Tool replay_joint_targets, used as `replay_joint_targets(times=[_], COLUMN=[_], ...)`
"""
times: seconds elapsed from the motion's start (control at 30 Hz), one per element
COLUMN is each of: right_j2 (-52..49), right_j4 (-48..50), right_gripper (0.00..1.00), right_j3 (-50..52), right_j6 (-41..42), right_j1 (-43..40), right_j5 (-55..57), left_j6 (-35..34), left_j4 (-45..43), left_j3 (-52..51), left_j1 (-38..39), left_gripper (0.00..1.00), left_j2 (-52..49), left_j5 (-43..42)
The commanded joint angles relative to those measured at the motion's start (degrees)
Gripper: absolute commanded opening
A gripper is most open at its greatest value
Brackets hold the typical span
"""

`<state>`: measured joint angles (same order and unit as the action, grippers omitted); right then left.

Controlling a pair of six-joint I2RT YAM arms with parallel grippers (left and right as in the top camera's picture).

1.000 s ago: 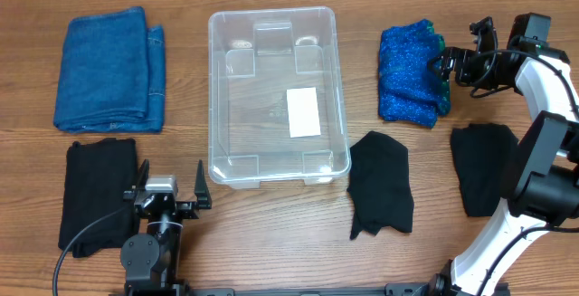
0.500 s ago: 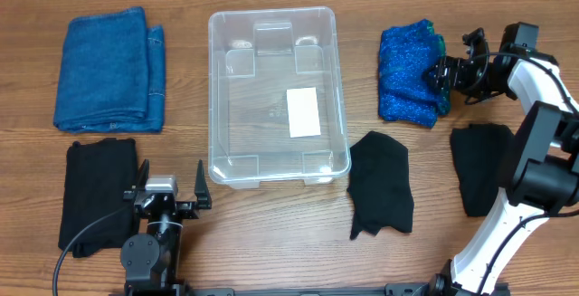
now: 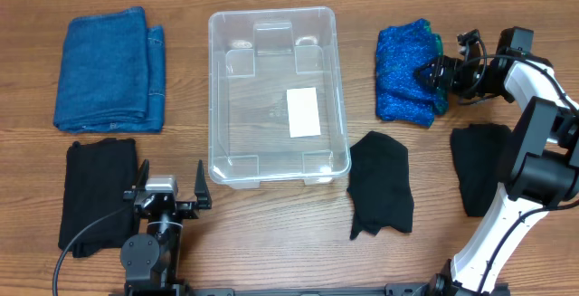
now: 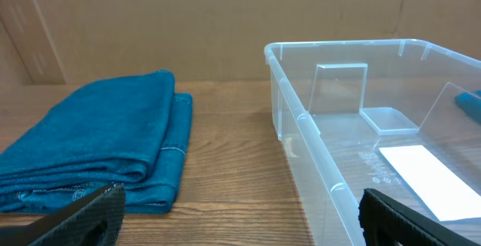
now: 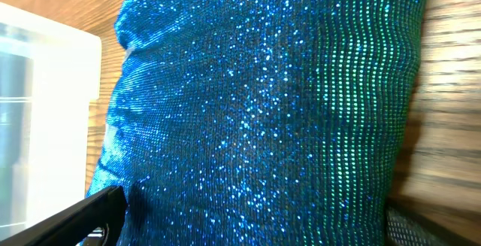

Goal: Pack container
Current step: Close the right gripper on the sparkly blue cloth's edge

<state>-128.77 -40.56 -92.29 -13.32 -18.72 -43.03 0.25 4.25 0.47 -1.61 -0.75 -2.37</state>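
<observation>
The clear container [image 3: 217, 88] stands at the table's middle with only a white label [image 3: 303, 112] on its bottom. My right gripper [image 3: 432, 72] is open, its jaws straddling the right edge of a sparkly blue cloth [image 3: 405, 74]. In the right wrist view that cloth [image 5: 255, 103] fills the space between the fingers [image 5: 83, 216]. My left gripper [image 3: 168, 193] rests open at the front left, holding nothing. In the left wrist view the container's far left corner [image 4: 301, 118] is on the right and a folded blue cloth [image 4: 90, 148] on the left.
The folded blue cloth [image 3: 109, 68] lies at the back left, with a black cloth [image 3: 98, 192] in front of it. Two more black cloths [image 3: 380, 192] [image 3: 479, 178] lie at the front right. The container's edge [image 5: 37, 88] shows left of the sparkly cloth.
My right gripper has moved left and down, from above the sparkly blue cloth's right edge to further in over it. The left arm has stayed still.
</observation>
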Motion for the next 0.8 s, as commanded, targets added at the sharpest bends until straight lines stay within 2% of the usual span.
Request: replay_joint_targets(times=[0.0, 0.33, 0.47, 0.53, 0.63, 0.77], right_j2=[-0.5, -3.3, -4.0, -4.0, -4.0, -4.0], right_j4=[0.1, -0.7, -1.1, -1.1, -1.1, -1.6], right_gripper=[1.0, 1.0, 0.95, 0.89, 0.72, 0.62], right_j3=[-1.0, -1.0, -1.0, -1.0, -1.0, -1.0], right_j6=[-0.2, -0.2, -0.2, -0.2, -0.2, -0.1], right_j1=[0.3, 0.4, 0.4, 0.4, 0.4, 0.4], right_j5=[-3.4, -2.1, 1.4, 1.5, 1.4, 1.3], left_j6=[1.1, 1.1, 1.1, 1.1, 1.1, 1.1], left_j4=[0.0, 0.0, 0.0, 0.0, 0.0, 0.0], left_j3=[-0.2, -0.2, -0.2, -0.2, -0.2, -0.2], left_j1=[-0.3, -0.3, -0.3, -0.3, -0.3, -0.3], left_gripper=[1.0, 1.0, 1.0, 1.0, 1.0, 1.0], left_j2=[0.4, 0.4, 0.4, 0.4, 0.4, 0.4], left_j5=[0.0, 0.0, 0.0, 0.0, 0.0, 0.0])
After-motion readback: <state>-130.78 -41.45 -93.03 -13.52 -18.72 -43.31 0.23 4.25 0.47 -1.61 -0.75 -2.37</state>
